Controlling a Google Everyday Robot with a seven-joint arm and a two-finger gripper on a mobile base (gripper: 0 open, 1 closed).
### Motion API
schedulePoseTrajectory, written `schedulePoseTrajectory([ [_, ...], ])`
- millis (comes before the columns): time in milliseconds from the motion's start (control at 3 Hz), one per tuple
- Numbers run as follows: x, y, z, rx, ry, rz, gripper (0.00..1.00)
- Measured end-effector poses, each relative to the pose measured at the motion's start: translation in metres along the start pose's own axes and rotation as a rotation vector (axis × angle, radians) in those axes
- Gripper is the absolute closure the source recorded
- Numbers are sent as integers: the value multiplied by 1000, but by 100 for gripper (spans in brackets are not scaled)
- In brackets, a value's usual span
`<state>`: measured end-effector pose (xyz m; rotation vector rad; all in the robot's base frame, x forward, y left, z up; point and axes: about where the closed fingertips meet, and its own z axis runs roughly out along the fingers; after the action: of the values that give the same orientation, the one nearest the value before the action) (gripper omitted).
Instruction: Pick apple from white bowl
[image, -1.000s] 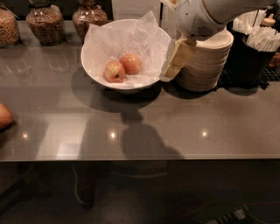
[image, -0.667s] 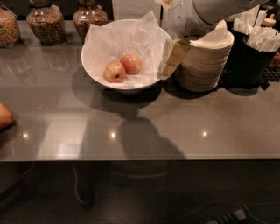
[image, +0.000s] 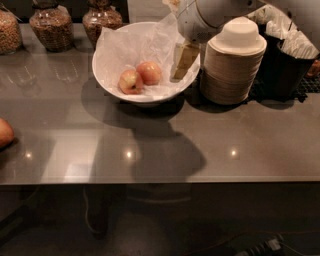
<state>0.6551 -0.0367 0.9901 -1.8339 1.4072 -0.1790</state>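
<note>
Shifted left since a moment ago, the gripper (image: 181, 62) hangs over the white bowl's (image: 141, 99) right rim — wide open — while the apple (image: 149, 73) lies inside, beside a paler apple (image: 130, 82).

**Inspector:** Counter layout?
**Officer:** The large bowl (image: 107, 75) sits rear centre on the counter (image: 210, 140). A row of jars (image: 50, 27) stands behind it, to the left.
**Inspector:** Contents?
**Officer:** Two fruits, touching: the apple (image: 149, 73) to the right and further back, the other apple (image: 131, 81) left and nearer.
**Inspector:** Gripper?
**Officer:** The gripper (image: 183, 62) hangs over the bowl's right rim, apart from both. The stack of small bowls (image: 235, 70) stands just right of it. A lone fruit (image: 4, 133) lies at the left edge.
</note>
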Motion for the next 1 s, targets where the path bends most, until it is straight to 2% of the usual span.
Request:
schedulePoseTrajectory([
  [667,10,-14,46,-11,-25,-43,0],
  [1000,12,-12,67,-19,-55,-81,8],
])
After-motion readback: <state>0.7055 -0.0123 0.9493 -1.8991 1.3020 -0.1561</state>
